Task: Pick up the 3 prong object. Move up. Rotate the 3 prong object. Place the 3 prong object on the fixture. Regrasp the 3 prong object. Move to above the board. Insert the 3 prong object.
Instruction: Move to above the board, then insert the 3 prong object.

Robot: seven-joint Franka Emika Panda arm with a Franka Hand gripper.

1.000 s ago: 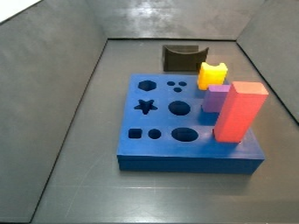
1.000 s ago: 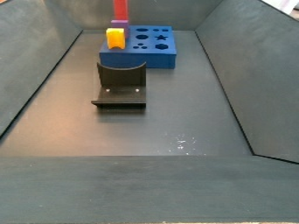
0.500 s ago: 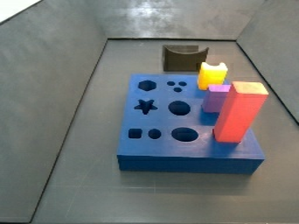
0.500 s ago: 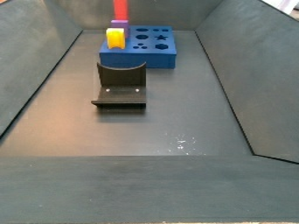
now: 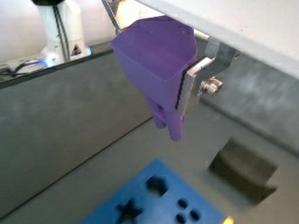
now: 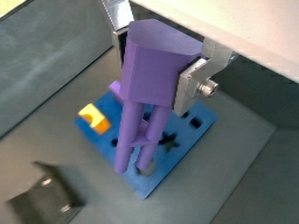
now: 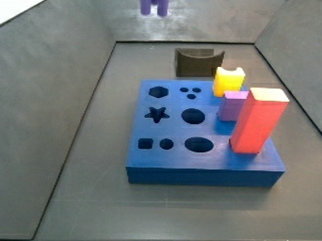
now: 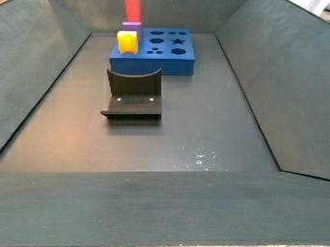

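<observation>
The board sits mid-floor, filling the centre of a side view, with the red block, yellow block and lilac block standing along its right edge. The fixture stands just behind the board, at upper centre of that frame, and its notch is empty. The three-dot hole pattern on the board looks like the target. The gripper is high above the floor; only the prong tips show in a side view, at the top edge. Its silver fingers are clamped on the thick upper end of the 3 prong object, visible in both wrist views. The object's long axis hangs roughly vertical, prongs pointing down toward the board, well clear of it. Judgement: this is the move-to-above-the-board phase. In a side view the prong tips appear up and left of the three dots, so lateral alignment probably remains before descent.
</observation>
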